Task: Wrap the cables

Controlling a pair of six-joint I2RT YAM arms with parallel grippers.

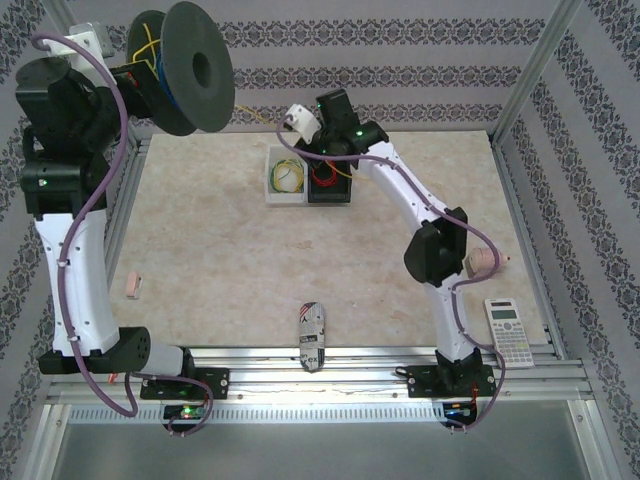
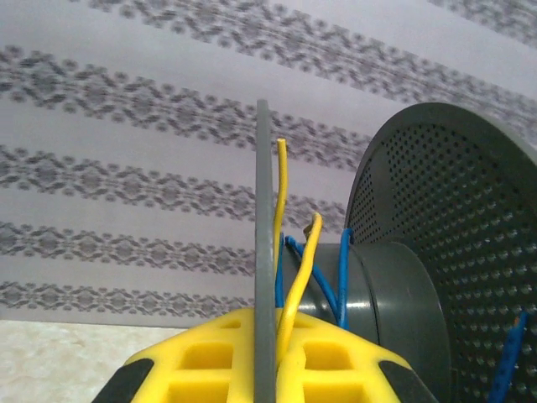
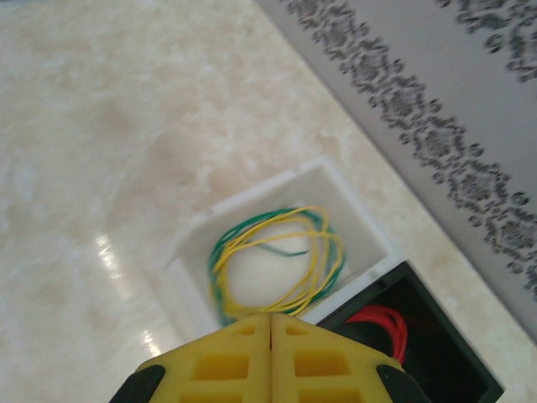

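My left gripper [image 1: 135, 72] is raised at the far left, shut on the thin flange [image 2: 263, 218] of a dark grey spool [image 1: 185, 65]. A yellow cable [image 2: 282, 193] is pinched beside the flange between the yellow fingers [image 2: 201, 357], and blue wire [image 2: 340, 277] lies round the hub. My right gripper [image 3: 270, 319] is shut with nothing showing between its pads. It hovers over a white bin [image 3: 352, 197] that holds a coil of yellow and green cables [image 3: 323, 252]. From above, a faint yellow strand [image 1: 262, 118] runs from the spool towards the right gripper [image 1: 295, 122].
A black bin [image 1: 328, 182] with a red coil [image 3: 388, 323] stands right of the white bin [image 1: 272, 160]. On the table lie a pink eraser [image 1: 133, 285], a striped object [image 1: 312, 335] at the front edge, a wooden top [image 1: 483, 262] and a calculator [image 1: 508, 330].
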